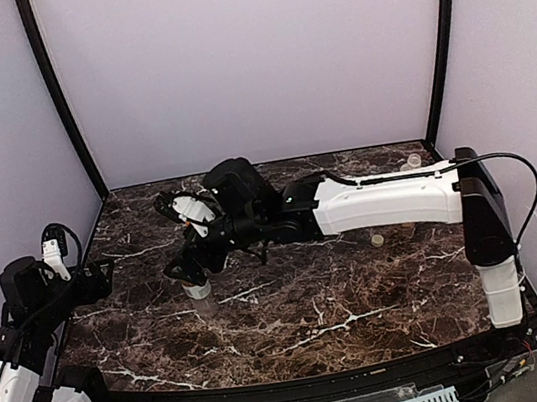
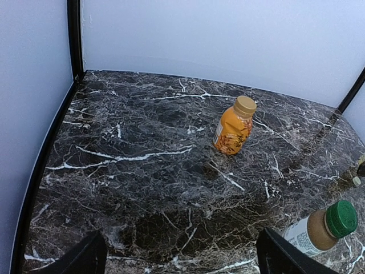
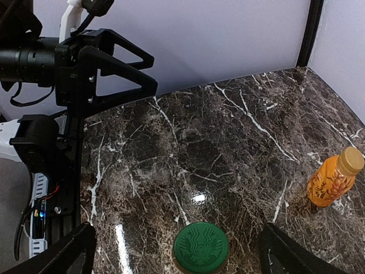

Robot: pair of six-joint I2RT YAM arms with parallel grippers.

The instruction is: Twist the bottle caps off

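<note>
Dark marble veined in white made up the table [image 1: 317, 325]. The right gripper [image 3: 178, 234] hung directly above the green-capped bottle [image 2: 311, 234] with its jaws spread wide. Seen from the right wrist, the dark green cap [image 3: 201, 247] sat between the two fingers [image 3: 63, 251] with bare stone showing on either side. The claw touched nothing and held nothing, and the cap was on its bottle.

The left gripper [image 2: 181, 242] was also wide open and empty. It hovered near the table's left edge, apart from the bottles, and the right wrist view showed its triangular fingers clearly parted.

The squat orange bottle [image 2: 232, 130] stood upright farther back with its gold-orange cap [image 2: 245, 105] on, away from both claws.

In the top view a small cream-white cap [image 1: 378, 240] lay loose on the marble just beside the right forearm [image 1: 389, 198]. A small clear bottle [image 1: 412, 161] stood near the far right corner, too small to tell more.
</note>
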